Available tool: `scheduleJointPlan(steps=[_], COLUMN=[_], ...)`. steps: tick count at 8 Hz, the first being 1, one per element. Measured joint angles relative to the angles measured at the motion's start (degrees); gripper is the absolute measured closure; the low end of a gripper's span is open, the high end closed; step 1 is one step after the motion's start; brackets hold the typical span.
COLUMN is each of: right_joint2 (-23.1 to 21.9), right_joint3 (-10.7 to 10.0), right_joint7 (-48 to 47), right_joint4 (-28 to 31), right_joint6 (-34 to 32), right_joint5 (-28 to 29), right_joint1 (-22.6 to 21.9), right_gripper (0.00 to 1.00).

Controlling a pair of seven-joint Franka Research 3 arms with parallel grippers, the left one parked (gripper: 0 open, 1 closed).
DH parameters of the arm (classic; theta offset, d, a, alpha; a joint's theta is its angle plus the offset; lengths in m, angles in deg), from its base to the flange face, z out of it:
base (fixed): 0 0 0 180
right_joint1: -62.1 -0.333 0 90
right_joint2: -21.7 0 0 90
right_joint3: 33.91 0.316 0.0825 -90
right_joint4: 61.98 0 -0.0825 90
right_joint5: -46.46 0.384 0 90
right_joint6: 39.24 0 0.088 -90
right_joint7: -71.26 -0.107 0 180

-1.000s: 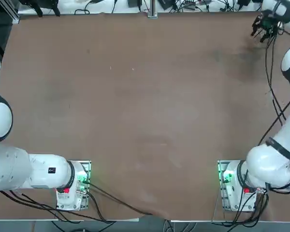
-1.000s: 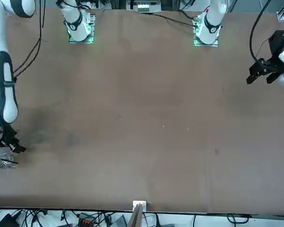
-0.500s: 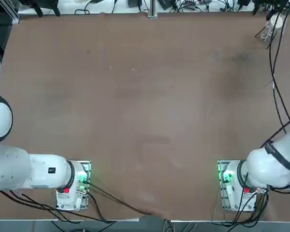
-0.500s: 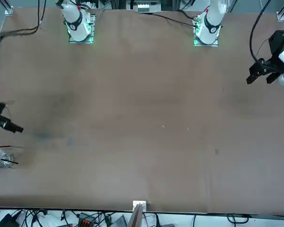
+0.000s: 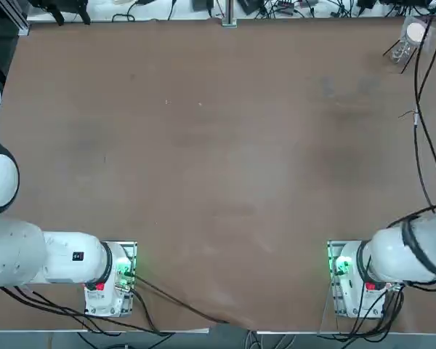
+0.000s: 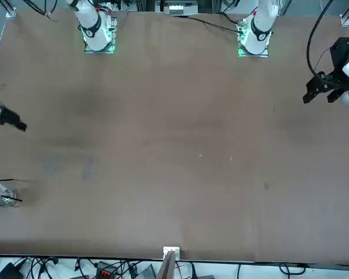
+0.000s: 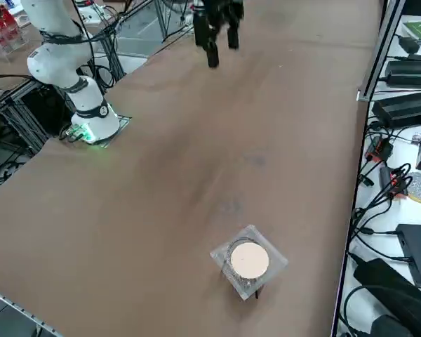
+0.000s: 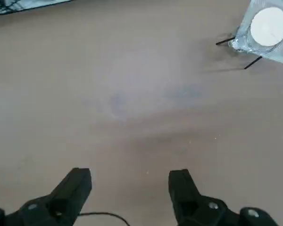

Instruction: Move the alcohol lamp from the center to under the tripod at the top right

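Right wrist view: the gripper (image 8: 127,188) hangs wide open and empty above bare table (image 8: 132,94).
The tripod (image 8: 266,29) stands well apart at the far right corner; the lamp is not discernible, presumably beneath it; glass, light, slippery, best held at its body.

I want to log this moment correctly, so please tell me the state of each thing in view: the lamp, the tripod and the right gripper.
tripod: upright on its legs, white disc on top.
alcohol lamp: only a glassy glint beneath the tripod's disc, mostly hidden.
right gripper: open, empty, raised and apart from the tripod.
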Motion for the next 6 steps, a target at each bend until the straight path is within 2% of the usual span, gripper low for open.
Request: scheduleJointPlan(steps=[1,3,6], right_joint2=[-0.9,-3.9,-13.0], right_joint3=[0.0,-0.1,-2.0], right_joint7=[0.0,2.7,6.2], right_joint4=[0.0,2.4,14.3], right_joint6=[-2.2,-2.5,0.7], right_joint5=[0.0,-0.1,-0.6], right_joint1=[-1.1,-1.6,-3.6], right_gripper=[0.00,0.00,0.00])
